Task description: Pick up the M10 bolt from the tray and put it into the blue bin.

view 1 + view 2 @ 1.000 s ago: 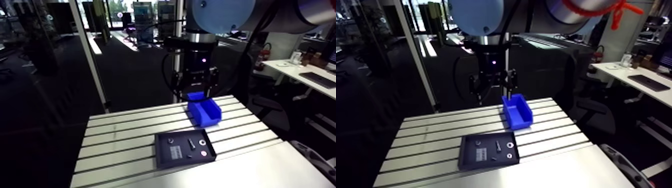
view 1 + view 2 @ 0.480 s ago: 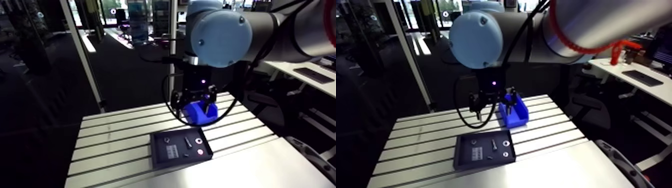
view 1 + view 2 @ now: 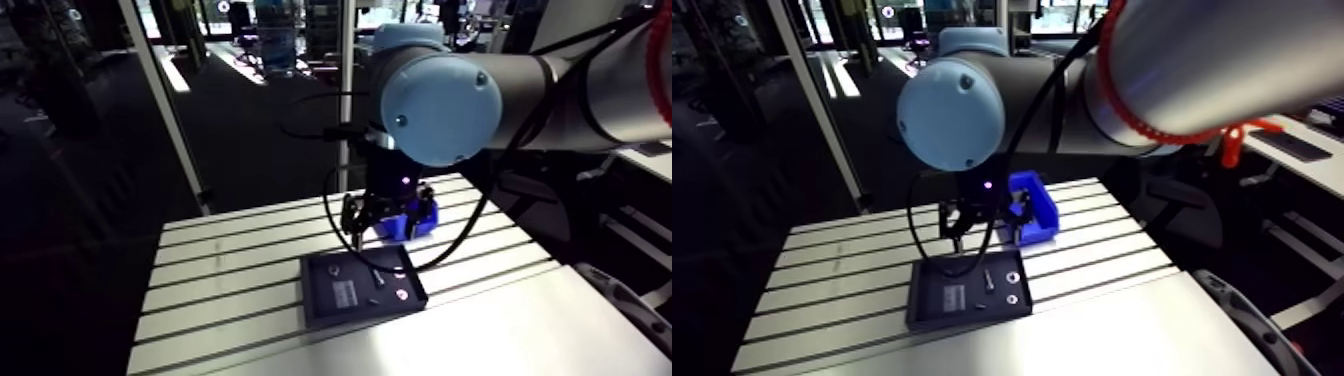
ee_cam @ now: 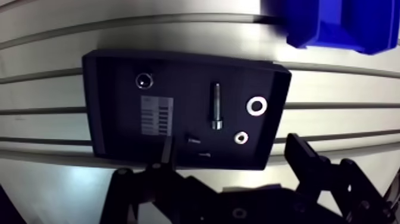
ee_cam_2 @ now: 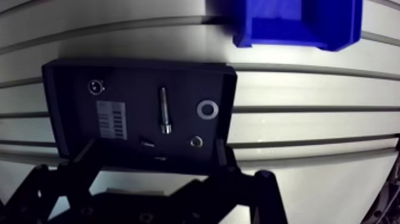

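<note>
Slotted aluminium bench [image 4: 47, 59], grooves running left-right. Black tray [image 4: 113, 128] sits flat mid-bench. Blue bin [image 3: 1038, 203] stands on the bench off the tray's far-right corner, with a strip of bare bench showing between them in the wrist view.

Arm pose: the upper link comes in from the right of the arm view, with a big light-blue joint cap [image 3: 432, 98] in the foreground. The wrist drops straight down from the cap, tool axis vertical. Claw [image 4: 231, 143] points down and hangs above the tray, touching nothing. In the arm view it sits over the tray's far side and partly covers the bin.

Claw state: released. Its fingers [image 4: 303, 158] are spread wide with nothing between them. In the wrist view the tray's near-right part shows between the two fingers.

M10 bolt [image 4: 215, 106] lies flat in the tray, right of centre. Its shank runs near-far with the head at the near end. It is ahead of the claw, roughly on the line between the fingers, and not in contact with them.

Other tray contents:
- Large washer [image 4: 256, 106], just right of the bolt.
- Small washer [image 4: 240, 137], near-right of the bolt head.
- Round ring-shaped part [image 4: 143, 80], far-left corner.
- White label [image 4: 157, 114], left of the bolt.
- Two tiny dark parts [image 4: 193, 140] close to the near wall, too small to identify.
</note>
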